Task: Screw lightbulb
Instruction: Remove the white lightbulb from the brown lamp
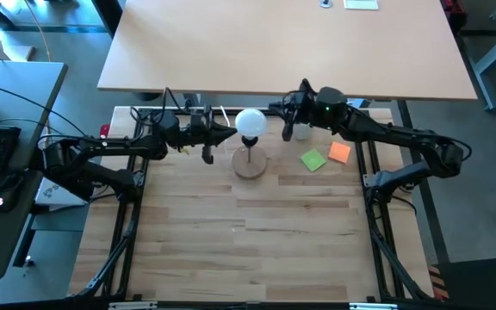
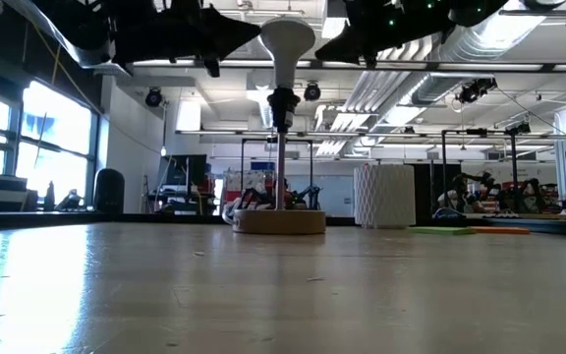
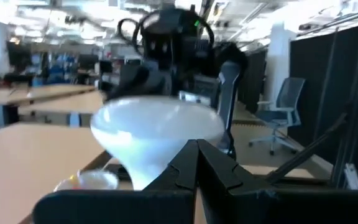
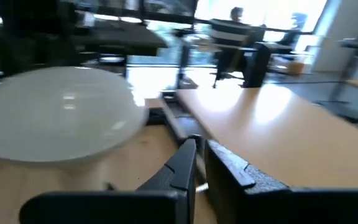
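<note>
Both grippers closed, empty, flanking lightbulb (image 1: 251, 123)

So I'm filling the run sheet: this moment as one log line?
lightbulb: on stand socket | left hand: shut, beside bulb | right hand: shut, beside bulb

Two dark, near-black arms built of slim tubular links and chunky rounded joints. Black cables looped along the links and arched over the wrists. Small green light glowing on the right arm's wrist housing, just behind the jaws. Left gripper (image 3: 197, 163): matte black angular fingers (image 3: 225, 171), wedge-shaped, tapering to thin tips, rising from a broad flat black crossbar. Right gripper (image 4: 200, 155): same black wedge fingers (image 4: 232, 169), faintly grainy surface, same wide crossbar behind them.
</note>
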